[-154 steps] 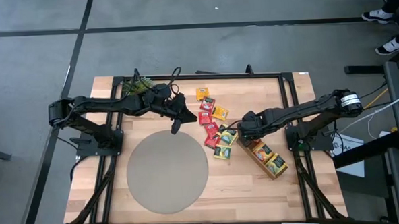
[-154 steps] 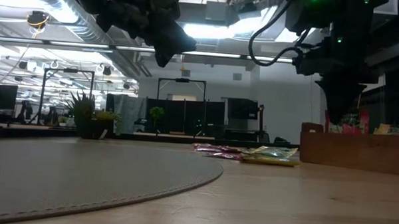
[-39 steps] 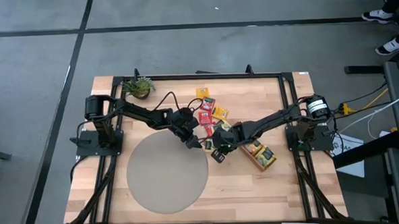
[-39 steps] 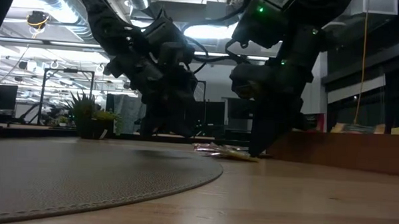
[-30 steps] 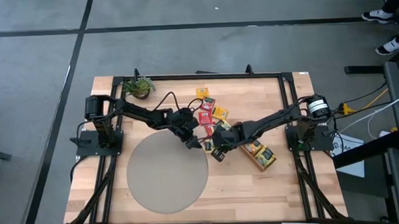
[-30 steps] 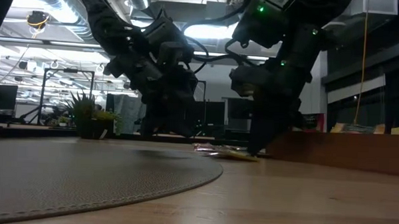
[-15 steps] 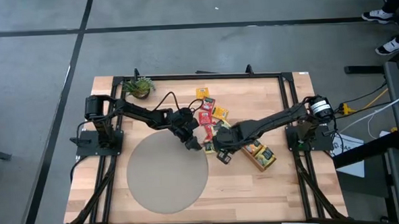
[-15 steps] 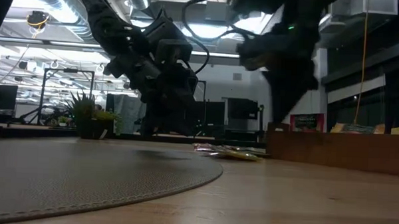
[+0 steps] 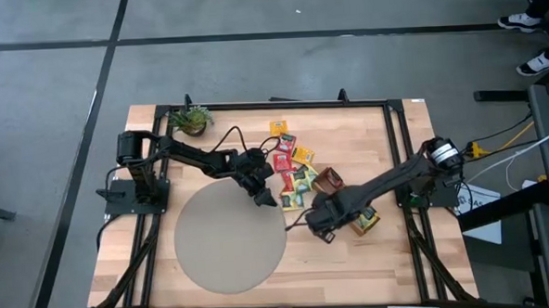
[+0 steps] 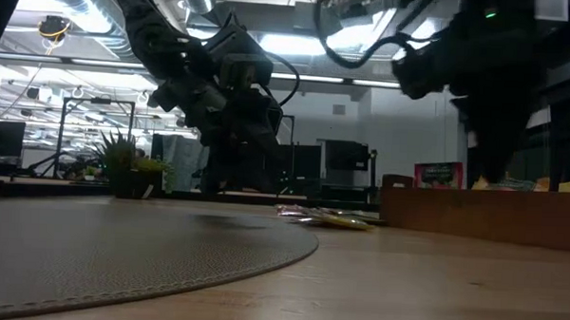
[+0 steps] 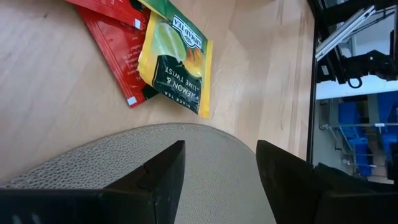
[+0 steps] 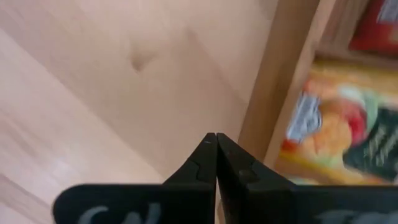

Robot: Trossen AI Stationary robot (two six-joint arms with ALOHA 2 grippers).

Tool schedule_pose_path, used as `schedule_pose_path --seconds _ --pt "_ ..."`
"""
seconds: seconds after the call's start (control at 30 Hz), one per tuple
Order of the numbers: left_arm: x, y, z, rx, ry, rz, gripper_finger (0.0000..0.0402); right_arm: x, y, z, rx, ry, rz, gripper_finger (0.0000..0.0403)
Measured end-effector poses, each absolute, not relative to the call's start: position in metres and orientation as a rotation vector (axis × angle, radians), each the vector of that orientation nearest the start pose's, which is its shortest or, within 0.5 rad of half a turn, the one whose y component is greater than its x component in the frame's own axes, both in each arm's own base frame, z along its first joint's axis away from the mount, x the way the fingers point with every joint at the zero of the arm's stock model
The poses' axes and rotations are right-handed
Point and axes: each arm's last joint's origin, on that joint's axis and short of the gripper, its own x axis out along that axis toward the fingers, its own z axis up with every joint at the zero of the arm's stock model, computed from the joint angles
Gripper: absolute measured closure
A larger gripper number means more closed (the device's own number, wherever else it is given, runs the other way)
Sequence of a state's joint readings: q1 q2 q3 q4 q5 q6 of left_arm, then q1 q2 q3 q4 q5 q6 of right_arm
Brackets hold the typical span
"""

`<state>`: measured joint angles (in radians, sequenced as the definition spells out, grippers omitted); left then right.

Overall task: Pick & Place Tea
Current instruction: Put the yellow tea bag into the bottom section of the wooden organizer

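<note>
High view: the tea sachets [image 9: 292, 167] lie clustered at centre frame on the worktop [image 9: 353, 262], just left of the wooden tray [image 9: 363, 221]. Left wrist view: the left gripper [image 11: 221, 163] hovers over the grey mat [image 11: 205, 174], jaws wide apart, empty. Right wrist view: the right gripper [image 12: 216, 155], jaws pressed together and empty, beside the tray.

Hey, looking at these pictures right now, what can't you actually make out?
- Tray contents: high view, right arm covers most of it; low view shows only its wall and the sachet tops above it.
- Sachet in the tray: right wrist view, blurred, print unreadable.
- Sachet pile: high view, sachets overlap and are small, no exact count.
- Whether the shut right gripper pinches anything: its fingers meet edge-on.
</note>
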<state>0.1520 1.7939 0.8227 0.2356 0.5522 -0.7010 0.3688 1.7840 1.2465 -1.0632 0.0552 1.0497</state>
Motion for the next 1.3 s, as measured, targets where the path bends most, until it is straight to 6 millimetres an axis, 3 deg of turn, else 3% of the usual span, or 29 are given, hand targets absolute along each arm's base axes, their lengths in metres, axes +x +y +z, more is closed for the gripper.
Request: schedule_pose_path --seconds 0.33,0.57,0.83,1.3 --pt "0.333 0.036 0.131 -0.918 0.812 -0.124 0.0208 0.274 0.13 0.181 0.513 1.615 -0.577 0.0397" --pt "0.333 0.036 0.131 -0.917 0.812 -0.124 0.0208 0.264 0.127 0.168 0.484 1.651 -0.615 0.0397" --pt "0.333 0.036 0.131 -0.917 0.812 -0.124 0.0208 0.248 0.117 0.15 0.45 1.677 -0.731 0.0397" --pt "0.333 0.036 0.131 -0.918 0.812 -0.124 0.0208 0.259 0.071 0.151 0.294 1.56 -0.908 0.0397"
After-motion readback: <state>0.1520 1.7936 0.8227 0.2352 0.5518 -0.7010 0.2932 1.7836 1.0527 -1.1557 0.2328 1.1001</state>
